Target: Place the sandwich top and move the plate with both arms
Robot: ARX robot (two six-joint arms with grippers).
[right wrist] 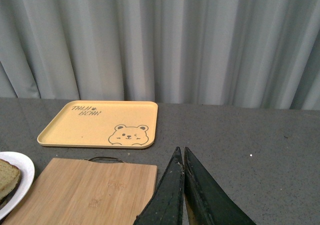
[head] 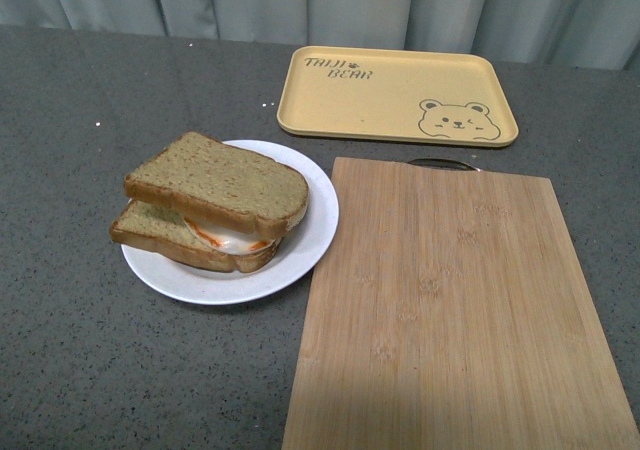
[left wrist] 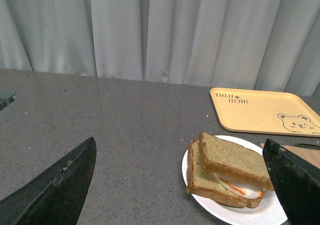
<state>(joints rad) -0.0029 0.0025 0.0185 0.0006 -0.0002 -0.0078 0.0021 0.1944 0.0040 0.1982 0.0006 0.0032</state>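
The sandwich top (head: 215,180) lies slightly askew on a lower slice (head: 160,232) with fried egg showing between them. Both rest on the white plate (head: 312,225), left of centre on the grey table. Neither arm shows in the front view. In the left wrist view my left gripper (left wrist: 179,142) stands open above the table, its fingers (left wrist: 60,185) wide apart; the sandwich top (left wrist: 232,160) and plate (left wrist: 220,212) lie close by its other finger. My right gripper (right wrist: 180,151) is shut and empty, beside the wooden board, with the plate's rim (right wrist: 25,172) far to one side.
A bamboo cutting board (head: 460,300) lies right of the plate, its edge close to the plate's rim. A yellow bear tray (head: 395,95) sits empty behind it. Grey curtains hang beyond the table's far edge.
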